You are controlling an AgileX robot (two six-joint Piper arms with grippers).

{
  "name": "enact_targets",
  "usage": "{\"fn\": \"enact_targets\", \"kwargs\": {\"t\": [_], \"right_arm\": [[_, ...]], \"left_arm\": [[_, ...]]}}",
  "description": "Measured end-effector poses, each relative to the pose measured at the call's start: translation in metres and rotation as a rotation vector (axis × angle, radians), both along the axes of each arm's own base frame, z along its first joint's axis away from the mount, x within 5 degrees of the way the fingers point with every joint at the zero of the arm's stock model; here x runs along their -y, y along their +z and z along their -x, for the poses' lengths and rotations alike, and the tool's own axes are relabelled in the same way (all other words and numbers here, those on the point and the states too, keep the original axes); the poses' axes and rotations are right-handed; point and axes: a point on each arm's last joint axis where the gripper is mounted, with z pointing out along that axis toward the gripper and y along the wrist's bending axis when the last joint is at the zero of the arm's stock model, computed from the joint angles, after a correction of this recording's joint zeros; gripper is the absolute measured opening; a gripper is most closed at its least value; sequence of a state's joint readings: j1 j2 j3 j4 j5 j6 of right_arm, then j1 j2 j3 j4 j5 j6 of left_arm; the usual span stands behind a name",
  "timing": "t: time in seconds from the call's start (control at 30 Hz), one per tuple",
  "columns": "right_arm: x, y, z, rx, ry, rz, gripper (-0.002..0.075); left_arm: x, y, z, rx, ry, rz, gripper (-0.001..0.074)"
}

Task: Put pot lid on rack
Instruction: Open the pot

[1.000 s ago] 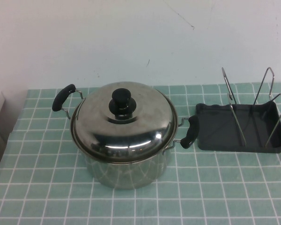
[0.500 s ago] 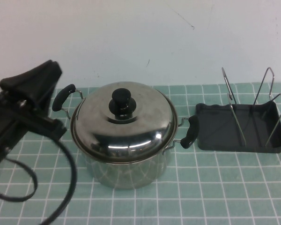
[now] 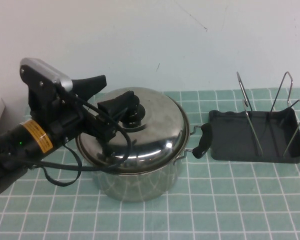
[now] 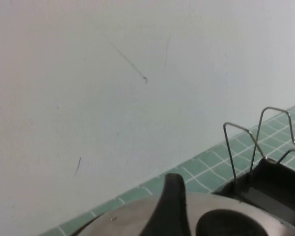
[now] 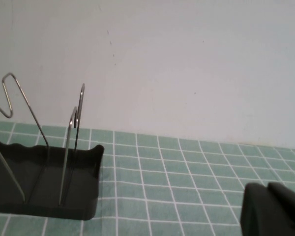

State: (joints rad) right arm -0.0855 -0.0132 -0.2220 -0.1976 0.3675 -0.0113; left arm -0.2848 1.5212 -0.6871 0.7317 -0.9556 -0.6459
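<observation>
The lid point(image 3: 132, 127) is seated on the pot point(image 3: 140, 172) at mid-table. The left gripper point(image 3: 110, 95) is spread wide just short of the knob point(image 3: 132, 111), apparently untouched. The rack point(image 3: 255, 135) stands at the right edge. The right gripper point(image 5: 273, 211) is closed and empty.

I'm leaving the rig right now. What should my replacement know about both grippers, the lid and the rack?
Left gripper: open, fingers just short of the knob, not closed on it.
Right gripper: only its tip shows in its wrist view, off to the side of the rack; fingers closed, holding nothing.
Pot lid: sits on the pot.
Rack: holds nothing, right of the pot.
Under way: approach. Left: grasp the knob, lift, carry right, stand the lid in the wire loops.
</observation>
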Motion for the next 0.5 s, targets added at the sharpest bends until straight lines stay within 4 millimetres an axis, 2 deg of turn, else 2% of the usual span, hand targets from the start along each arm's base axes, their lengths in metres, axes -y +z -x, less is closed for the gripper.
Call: {"fn": "enact_targets", "kwargs": {"t": [0.17, 0.4, 0.5], "right_arm": [[0.000, 0.000, 0.000, -0.002, 0.002, 0.001, -0.0003], [-0.001, 0.000, 0.000, -0.003, 0.006, -0.002, -0.0003], [-0.001, 0.000, 0.000, -0.003, 0.006, -0.003, -0.0003]], "left_arm": [[0.004, -0.019, -0.013, -0.064, -0.008, -0.020, 0.0564], [0.007, -0.044, -0.020, -0.139, -0.010, -0.053, 0.0517], [0.008, -0.045, -0.022, -0.136, -0.015, -0.047, 0.0514]]}}
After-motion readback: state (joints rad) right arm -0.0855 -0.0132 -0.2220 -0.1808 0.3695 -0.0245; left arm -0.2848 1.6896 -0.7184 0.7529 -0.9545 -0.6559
